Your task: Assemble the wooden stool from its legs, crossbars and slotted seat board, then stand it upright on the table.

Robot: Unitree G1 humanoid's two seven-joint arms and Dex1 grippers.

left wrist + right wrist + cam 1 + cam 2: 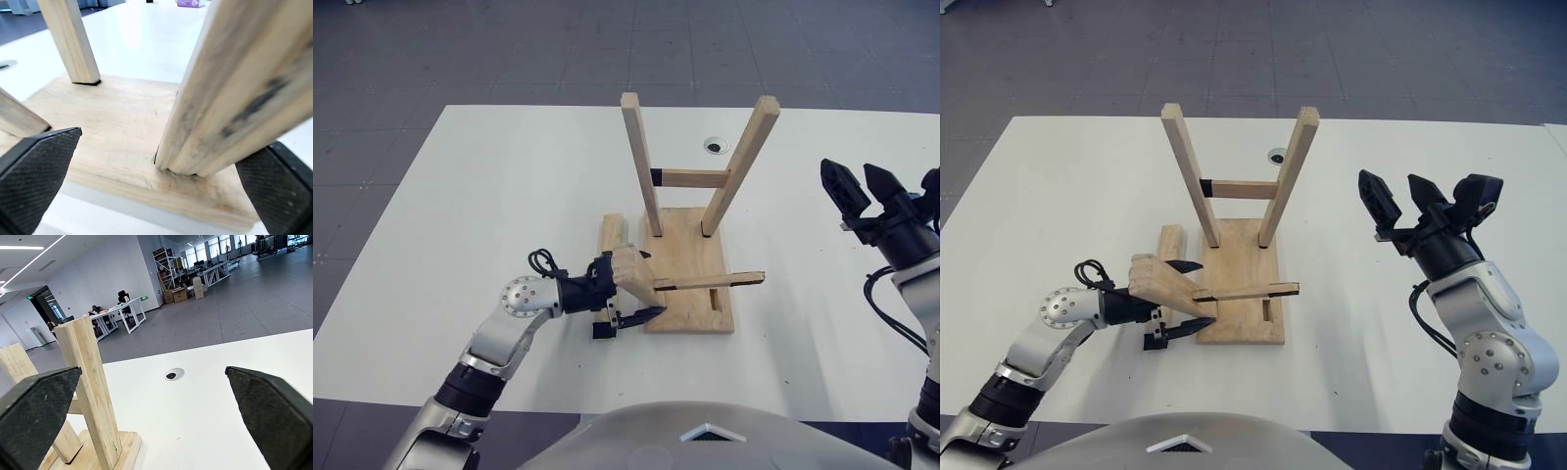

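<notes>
Straddling the near leg [631, 272] with my left pincer [653, 284]: fingers spread wide, one pad [274, 191] against the wood, the other well apart from it, so no clamp. That leg's foot sits on the near left corner of the seat board [690, 245], which lies flat on the white table [489, 196]. A thin crossbar [715, 282] sticks out from it to the right over the board. Two far legs [641, 162] stand up from the board's far end, joined by a short crossbar [695, 178]. A loose leg [610, 233] lies flat just left of the board. My right pincer [1391, 191] hangs over the table's right side, wide open, holding nothing.
</notes>
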